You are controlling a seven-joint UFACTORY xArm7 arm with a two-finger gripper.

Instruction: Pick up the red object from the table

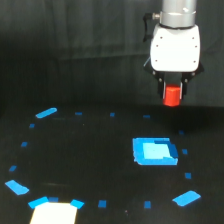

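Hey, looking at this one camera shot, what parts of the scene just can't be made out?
- Exterior view: the arm above the gripper is cut off by the top edge.
- The fingers are dark against a dark backdrop, so where they touch the red object is unclear, though its top is visible between them.
- The pale patch on the table is cut off by the bottom edge.
- The flat blue square piece is blurred; its surface detail is unreadable.

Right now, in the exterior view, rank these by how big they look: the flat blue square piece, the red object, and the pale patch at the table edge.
1. Flat blue square piece and pale patch: similar in apparent size; the patch is cut off by the frame and nearer the camera, so I won't rank them.
2. Red object, held between the gripper fingers: clearly smallest.
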